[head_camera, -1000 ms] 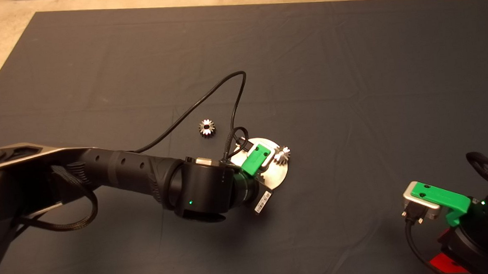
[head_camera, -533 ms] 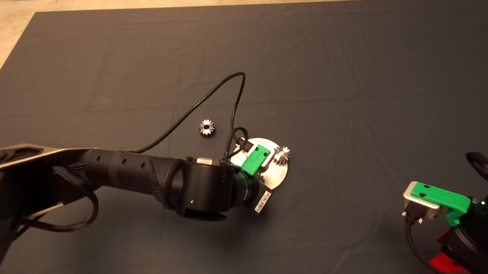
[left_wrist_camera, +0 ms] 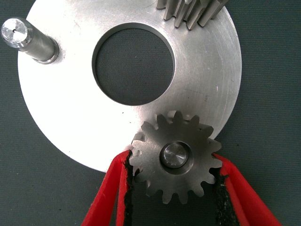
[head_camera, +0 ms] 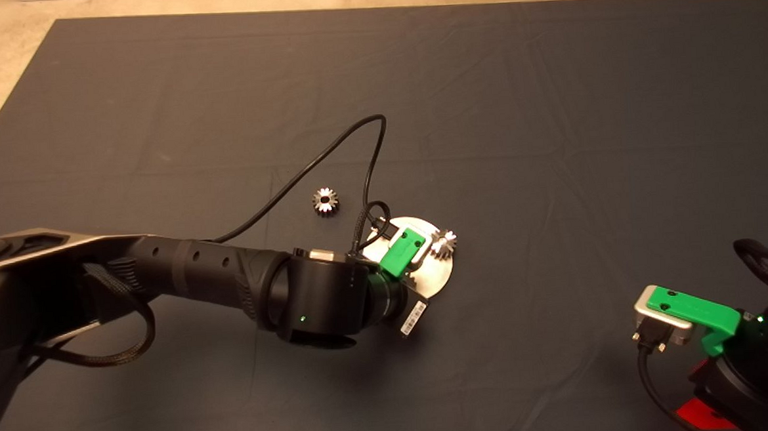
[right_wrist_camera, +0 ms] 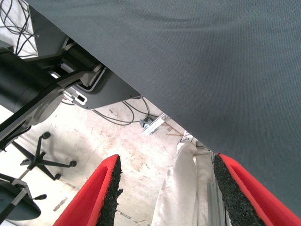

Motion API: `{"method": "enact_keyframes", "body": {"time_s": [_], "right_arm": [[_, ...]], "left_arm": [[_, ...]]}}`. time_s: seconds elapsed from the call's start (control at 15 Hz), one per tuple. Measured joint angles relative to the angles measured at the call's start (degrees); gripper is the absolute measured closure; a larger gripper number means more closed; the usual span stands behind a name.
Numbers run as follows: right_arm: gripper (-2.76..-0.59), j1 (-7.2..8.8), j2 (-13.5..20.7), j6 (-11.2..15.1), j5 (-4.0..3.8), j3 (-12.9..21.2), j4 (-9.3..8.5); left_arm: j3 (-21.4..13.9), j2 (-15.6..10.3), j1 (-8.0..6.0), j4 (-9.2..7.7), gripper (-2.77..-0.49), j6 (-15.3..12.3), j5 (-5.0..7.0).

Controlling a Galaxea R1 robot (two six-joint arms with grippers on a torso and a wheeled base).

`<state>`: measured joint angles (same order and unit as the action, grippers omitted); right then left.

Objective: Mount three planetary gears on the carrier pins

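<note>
- The dark grey cloth mat (head_camera: pixel 549 102) covers the whole table, with wide bare room on every side of the work; pale floor shows past its far edge.
- The left black arm reaches in from the left, its green left gripper (left_wrist_camera: pixel 174 188) hanging tilted over the disc. A thin black cable (head_camera: pixel 328 153) loops across the mat just behind it and could snag a wide swing.
- The right green gripper (right_wrist_camera: pixel 164 193) is parked at the mat's lower right corner, its red fingers part open with nothing between them.
- The flat round shiny metal disc (left_wrist_camera: pixel 70 117), with a large centre hole, lies near the mat's middle. It looks heavy and stiff enough to stay put.
- One small silver toothed gear (left_wrist_camera: pixel 176 157) sits on a pin at the disc's rim, the pin's end showing in its bore. The left gripper's red fingers (left_wrist_camera: pixel 108 193) flank it at the teeth, pads touching or nearly so.
- A second gear (left_wrist_camera: pixel 190 12) sits at the opposite rim; a third gear (head_camera: pixel 325 199) lies loose on the mat, just beyond the disc.
- One bare silver pin (left_wrist_camera: pixel 28 40) stands upright, waiting.
- The gears look hard, light and slippery; gripping across the tooth tips seems safest.
</note>
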<state>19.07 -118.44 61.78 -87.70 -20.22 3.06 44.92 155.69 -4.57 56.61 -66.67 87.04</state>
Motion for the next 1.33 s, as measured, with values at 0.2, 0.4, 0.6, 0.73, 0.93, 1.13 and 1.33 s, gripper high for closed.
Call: {"method": "enact_keyframes", "body": {"time_s": [0.2,0.4,0.6,0.73,0.93,1.13,1.33], "right_arm": [[-1.44,0.01,0.00,0.00,0.00,0.00,0.00],[-1.44,0.00,0.00,0.01,0.00,0.00,0.00],[-1.44,0.01,-0.02,0.01,-0.01,0.00,0.00],[-1.44,0.00,-0.13,-0.01,0.00,-0.02,0.00],[-1.44,0.02,-0.22,-0.01,0.00,-0.09,0.00],[-1.44,0.01,-0.30,0.01,0.00,-0.11,0.00],[-1.44,0.02,-0.49,-0.01,-0.02,-0.20,0.00]], "left_arm": [[0.02,0.00,0.00,-0.02,-1.00,0.07,0.13],[0.02,-0.01,0.00,-0.02,-1.14,0.08,0.30],[0.02,0.00,0.00,-0.02,-1.15,0.09,0.33],[0.02,0.05,-0.02,-0.06,-1.29,0.09,0.35],[0.11,0.85,-0.05,-1.55,-1.39,1.49,0.55],[0.37,1.23,-0.20,-4.61,-1.46,2.10,0.55],[0.37,1.65,-0.58,-7.54,-1.46,2.51,0.48]]}}
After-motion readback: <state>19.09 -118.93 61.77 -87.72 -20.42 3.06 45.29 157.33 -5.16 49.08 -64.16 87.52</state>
